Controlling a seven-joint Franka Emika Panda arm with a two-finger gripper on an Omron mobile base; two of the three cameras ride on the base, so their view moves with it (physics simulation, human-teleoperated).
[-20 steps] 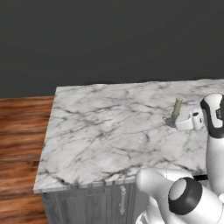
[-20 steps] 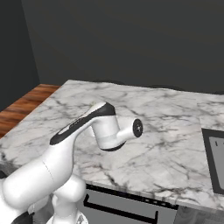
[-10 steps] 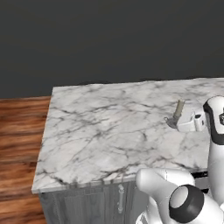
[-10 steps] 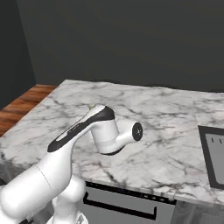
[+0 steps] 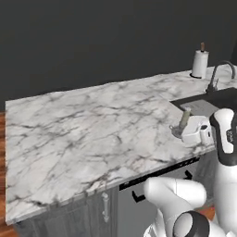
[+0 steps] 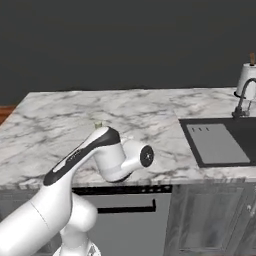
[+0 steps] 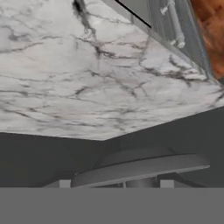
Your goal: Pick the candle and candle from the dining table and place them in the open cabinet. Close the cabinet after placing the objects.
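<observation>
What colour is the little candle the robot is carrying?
Pale olive green; the candle shows best in the left base view, sticking up from the pincer.

Glossy white arm (image 6: 65, 200) built of rounded, tubular shells, bulbous at the joints. Dark grey to black bands and a long dark stripe along one link. Round dark cap (image 6: 146, 156) with a small light centre mark on the side of a joint. White hand (image 5: 196, 132) with small dark markings.

No legible text, labels, brands, numbers or signs appear on any surface in the three views
</observation>
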